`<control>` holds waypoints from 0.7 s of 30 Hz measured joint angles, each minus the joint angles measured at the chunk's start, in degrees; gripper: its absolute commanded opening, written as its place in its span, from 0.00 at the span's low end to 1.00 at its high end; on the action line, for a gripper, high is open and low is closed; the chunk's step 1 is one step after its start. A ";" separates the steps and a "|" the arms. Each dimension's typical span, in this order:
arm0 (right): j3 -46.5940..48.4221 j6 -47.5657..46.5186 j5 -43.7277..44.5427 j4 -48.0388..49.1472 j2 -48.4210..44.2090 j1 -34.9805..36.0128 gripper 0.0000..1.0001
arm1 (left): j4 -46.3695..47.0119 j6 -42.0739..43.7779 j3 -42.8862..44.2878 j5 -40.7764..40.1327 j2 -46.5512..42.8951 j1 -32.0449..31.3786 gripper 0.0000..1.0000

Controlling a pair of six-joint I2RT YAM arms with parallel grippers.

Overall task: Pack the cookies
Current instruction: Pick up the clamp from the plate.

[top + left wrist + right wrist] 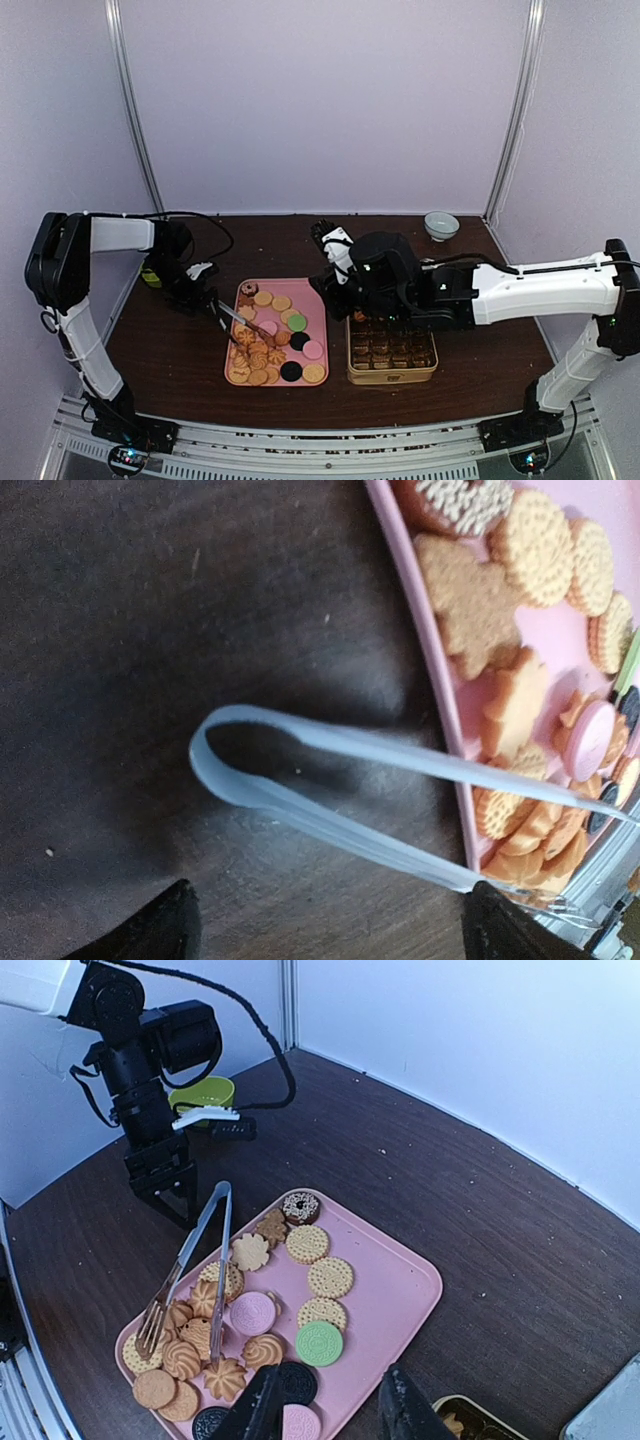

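Note:
The cookies (268, 350) lie on a pink tray (315, 318): tan rounds and flower shapes (329, 1277), with pink (252, 1313), green (319, 1343) and black (293, 1384) discs among them. Metal tongs (196, 1250) rest with their tips on the cookies and their handle off the tray's left edge. My left gripper (335, 930) is open just behind the tongs' handle (300, 780), its fingers wide apart on either side. My right gripper (335, 1410) hovers open and holding nothing over the tray's right side.
A gold tin (392, 350) with cookies in its compartments stands right of the tray, under my right arm. A green bowl (203, 1093) sits behind my left arm and a small pale bowl (441, 224) at the back right. Walls enclose the dark table.

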 measured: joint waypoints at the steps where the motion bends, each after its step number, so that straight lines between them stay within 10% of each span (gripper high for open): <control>1: 0.37 0.13 0.20 -0.63 0.17 0.33 0.32 | 0.20 -0.39 0.55 0.50 0.00 0.00 0.92; 21: 5.97 0.26 3.15 -5.73 4.81 2.01 0.27 | 4.57 -4.83 0.98 6.01 1.95 -0.83 0.58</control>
